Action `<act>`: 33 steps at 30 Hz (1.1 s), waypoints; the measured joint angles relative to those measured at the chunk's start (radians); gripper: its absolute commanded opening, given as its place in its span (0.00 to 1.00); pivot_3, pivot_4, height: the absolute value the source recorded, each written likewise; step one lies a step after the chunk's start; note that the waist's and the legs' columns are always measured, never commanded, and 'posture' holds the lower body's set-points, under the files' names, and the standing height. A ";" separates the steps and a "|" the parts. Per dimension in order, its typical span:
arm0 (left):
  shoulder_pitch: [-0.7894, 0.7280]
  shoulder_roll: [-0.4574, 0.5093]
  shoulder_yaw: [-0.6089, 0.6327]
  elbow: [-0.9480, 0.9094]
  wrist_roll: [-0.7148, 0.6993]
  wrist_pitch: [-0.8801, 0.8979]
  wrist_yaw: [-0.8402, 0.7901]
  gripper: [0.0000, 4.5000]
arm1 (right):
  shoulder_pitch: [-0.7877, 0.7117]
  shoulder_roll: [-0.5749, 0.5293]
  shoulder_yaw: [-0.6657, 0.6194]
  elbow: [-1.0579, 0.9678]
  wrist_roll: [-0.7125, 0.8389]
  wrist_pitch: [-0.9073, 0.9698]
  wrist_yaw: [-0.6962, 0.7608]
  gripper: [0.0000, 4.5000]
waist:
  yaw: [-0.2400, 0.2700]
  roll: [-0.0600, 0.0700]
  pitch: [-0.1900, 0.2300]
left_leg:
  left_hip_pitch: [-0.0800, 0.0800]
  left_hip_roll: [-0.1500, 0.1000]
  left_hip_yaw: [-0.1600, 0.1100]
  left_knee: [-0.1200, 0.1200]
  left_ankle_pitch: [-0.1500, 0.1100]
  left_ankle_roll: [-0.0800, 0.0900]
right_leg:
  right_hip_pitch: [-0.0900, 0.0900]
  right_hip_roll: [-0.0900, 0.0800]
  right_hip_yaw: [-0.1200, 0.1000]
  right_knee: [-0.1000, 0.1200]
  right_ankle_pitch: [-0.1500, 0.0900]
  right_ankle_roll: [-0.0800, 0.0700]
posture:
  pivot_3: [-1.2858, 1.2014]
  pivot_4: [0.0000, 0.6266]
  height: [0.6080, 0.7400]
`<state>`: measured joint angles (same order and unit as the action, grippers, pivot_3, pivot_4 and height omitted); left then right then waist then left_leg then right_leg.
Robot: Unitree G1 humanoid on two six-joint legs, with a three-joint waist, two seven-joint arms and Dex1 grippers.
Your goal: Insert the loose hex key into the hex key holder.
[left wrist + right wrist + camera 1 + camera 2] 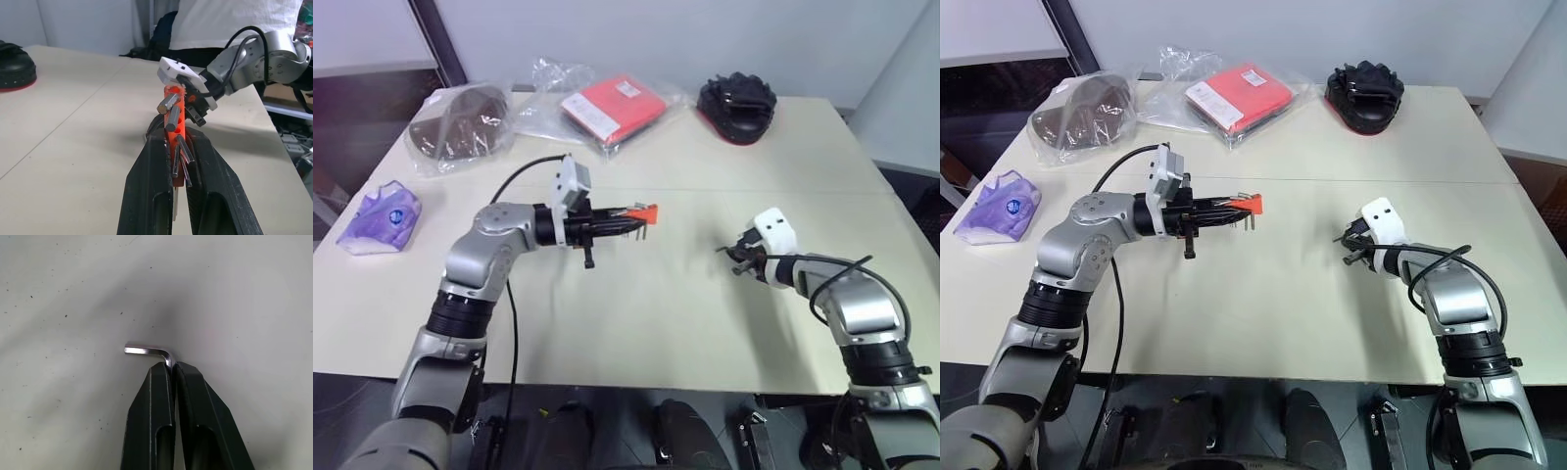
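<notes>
My left gripper [636, 217] is clamped on the hex key holder [646, 212], holding it up above the table [636, 313] with the arm reaching across toward the right. In the left wrist view the two black fingers [149, 191] squeeze the orange-red block from both sides, and several short grey keys stick out of it at different angles.

My right gripper [173, 369] is pinched shut on the loose hex key [146, 351]. In the right wrist view the fingers meet right at the bend of the rod, and its short leg pokes out sideways beyond the fingertips over the pale tabletop. I can't quite tell whether the key rests on the surface or hangs just above it; from the head camera the gripper sits low over the table on the right side, well apart from the holder.

At the far edge of the table lie a red packet [612, 106] in clear plastic, a dark item in a clear bag [460, 122], a black and red object [736, 106], and, nearer my left, a purple bagged item [382, 217].
</notes>
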<state>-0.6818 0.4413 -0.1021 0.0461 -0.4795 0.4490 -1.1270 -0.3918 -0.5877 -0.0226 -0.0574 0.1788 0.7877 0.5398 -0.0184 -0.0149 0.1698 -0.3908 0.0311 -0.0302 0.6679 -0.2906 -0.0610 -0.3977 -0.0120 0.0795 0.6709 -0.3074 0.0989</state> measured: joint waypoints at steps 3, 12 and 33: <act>-0.010 -0.013 -0.001 0.010 0.005 -0.004 0.007 0.00 | -0.014 0.056 -0.006 -0.052 -0.050 -0.188 -0.094 0.01 | -0.005 0.000 0.000 | -0.001 0.000 0.001 -0.001 0.000 0.000 | -0.002 0.000 0.001 0.000 0.000 0.000 | 0.52 0.24 1.00; -0.075 -0.067 0.003 0.121 0.034 -0.047 0.054 0.00 | -0.124 0.294 -0.033 -0.220 -0.040 -0.463 -0.256 0.01 | 0.002 0.000 0.000 | -0.001 0.000 0.000 -0.001 0.000 0.000 | -0.002 0.000 0.000 0.000 0.000 0.000 | 0.52 0.24 1.00; -0.178 -0.166 0.000 0.263 0.098 -0.136 0.089 0.00 | -0.121 0.466 0.034 -0.261 0.019 -0.621 -0.302 0.01 | -0.002 0.000 0.000 | -0.001 0.000 0.000 -0.001 0.000 0.000 | -0.002 0.000 0.000 0.000 0.000 0.000 | 0.52 0.24 1.00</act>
<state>-0.8594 0.2753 -0.1024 0.3096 -0.3816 0.3129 -1.0383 -0.5131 -0.1218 0.0116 -0.3185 0.1977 0.1668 0.2383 -0.0207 -0.0145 0.1700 -0.3920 0.0310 -0.0305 0.6666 -0.2905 -0.0612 -0.4000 -0.0120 0.0792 0.6713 -0.3074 0.0989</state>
